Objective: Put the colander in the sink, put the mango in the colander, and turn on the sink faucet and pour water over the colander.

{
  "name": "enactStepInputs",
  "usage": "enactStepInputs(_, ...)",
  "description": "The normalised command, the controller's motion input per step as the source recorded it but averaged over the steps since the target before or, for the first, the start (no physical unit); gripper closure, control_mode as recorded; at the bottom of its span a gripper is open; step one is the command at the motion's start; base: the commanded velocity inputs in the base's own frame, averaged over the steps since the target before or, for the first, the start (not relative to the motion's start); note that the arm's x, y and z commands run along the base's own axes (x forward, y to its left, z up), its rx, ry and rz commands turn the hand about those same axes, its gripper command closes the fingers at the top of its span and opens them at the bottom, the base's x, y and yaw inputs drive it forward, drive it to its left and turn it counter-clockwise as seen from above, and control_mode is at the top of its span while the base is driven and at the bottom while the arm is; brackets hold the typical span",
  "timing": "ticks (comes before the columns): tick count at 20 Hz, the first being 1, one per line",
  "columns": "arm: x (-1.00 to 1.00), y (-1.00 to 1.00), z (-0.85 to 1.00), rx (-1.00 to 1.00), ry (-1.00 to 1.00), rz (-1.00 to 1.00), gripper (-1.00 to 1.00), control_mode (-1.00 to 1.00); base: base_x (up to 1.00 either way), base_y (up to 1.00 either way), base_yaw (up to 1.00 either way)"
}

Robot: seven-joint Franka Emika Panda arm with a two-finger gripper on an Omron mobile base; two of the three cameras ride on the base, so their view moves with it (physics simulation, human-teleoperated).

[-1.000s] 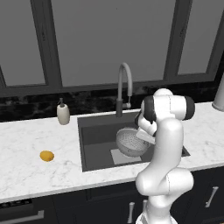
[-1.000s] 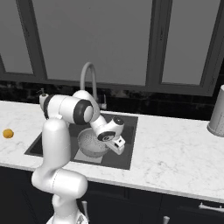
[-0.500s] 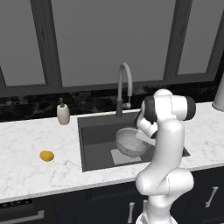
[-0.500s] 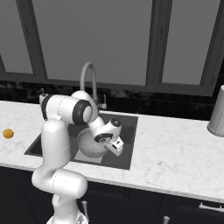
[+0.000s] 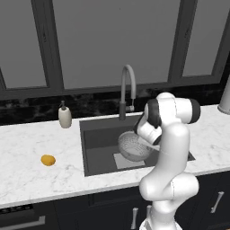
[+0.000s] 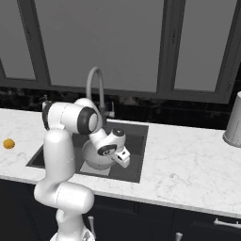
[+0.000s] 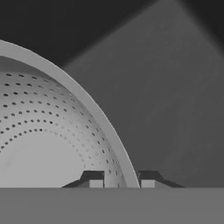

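The left base view looked forward and down from behind the arm's left side; the right base view did the same from its right. Both took in the sink (image 5: pixel 96 148), the sink faucet (image 5: pixel 127 90) and the dark windows (image 6: pixel 99 42) behind — one scene from two sides. The hand view sat far closer, looking along the gripper (image 7: pixel 121 182) at the colander (image 7: pixel 52 131) rim, with the sink floor beyond.

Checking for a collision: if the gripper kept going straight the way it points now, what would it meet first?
Probably the sink floor. The gripper straddles the colander rim, one fingertip inside, one outside, so the rim would slide between them; depth is unclear.
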Motion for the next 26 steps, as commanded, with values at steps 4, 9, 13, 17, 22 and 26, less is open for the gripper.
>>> enactStepInputs(4, -0.15, 0.52, 0.0, -0.01, 0.0, 0.0, -1.0, -1.0, 0.0, 0.0, 0.0)
enactStepInputs(9, -0.12, 0.13, 0.07, 0.01, 0.0, 0.03, -1.0, -1.0, 0.0, 0.0, 0.0)
enactStepInputs(13, -0.3, 0.0, 0.25, 0.04, -0.01, 0.08, -1.0, -1.0, 0.0, 0.0, 0.0)
enactStepInputs(17, -0.43, 0.05, 0.41, 0.06, 0.0, 0.12, -1.0, -1.0, 0.0, 0.0, 0.0)
enactStepInputs(22, -0.49, 0.09, 0.47, 0.04, 0.0, 0.16, -1.0, -1.0, 0.0, 0.0, 0.0)
enactStepInputs(26, -0.83, 0.06, 0.75, 0.03, 0.0, 0.2, -1.0, -1.0, 0.0, 0.0, 0.0)
